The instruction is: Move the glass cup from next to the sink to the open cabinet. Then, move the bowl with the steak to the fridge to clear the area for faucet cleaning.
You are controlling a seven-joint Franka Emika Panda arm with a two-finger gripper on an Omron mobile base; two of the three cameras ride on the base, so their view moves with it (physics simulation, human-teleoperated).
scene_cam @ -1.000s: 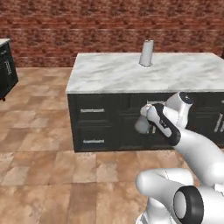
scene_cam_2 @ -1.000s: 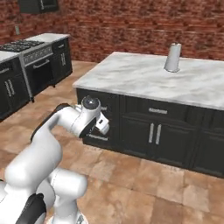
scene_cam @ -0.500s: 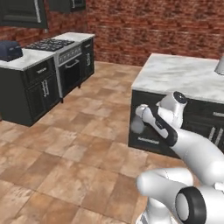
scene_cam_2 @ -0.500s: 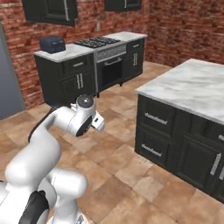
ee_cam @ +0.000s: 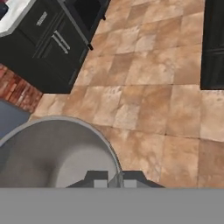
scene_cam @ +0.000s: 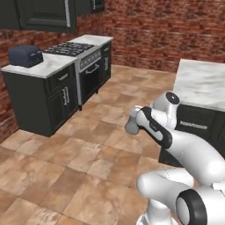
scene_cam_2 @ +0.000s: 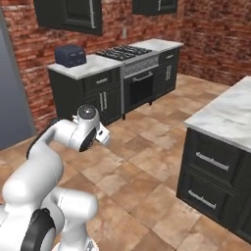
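Observation:
My gripper (ee_cam: 114, 181) is shut on the rim of the glass cup (ee_cam: 52, 153), a grey translucent tumbler that I look down into; nothing lies inside it. In the left base view the glass cup (scene_cam: 131, 128) hangs under my gripper (scene_cam: 135, 117), well above the tiled floor and in front of the arm. A black wall cabinet (scene_cam: 39, 15) with a long grey bar handle hangs over the side counter, also seen as the wall cabinet (scene_cam_2: 68, 14); I cannot tell whether it is open. The sink, faucet, bowl and steak are out of view.
The marble-topped island (scene_cam: 202, 81) (scene_cam_2: 225, 117) stands to the right. On the left runs a dark counter with a stove (scene_cam: 72, 47) (scene_cam_2: 122, 51) and a blue toaster (scene_cam: 25, 56) (scene_cam_2: 70, 55). A tall grey panel (scene_cam_2: 10, 98) fills the far left. Open tiled floor (scene_cam: 79, 154) lies between.
Both base views have swung left: the island slid off to the right, and the stove counter and wall cabinets came in. The arm keeps the cup in the same pose.

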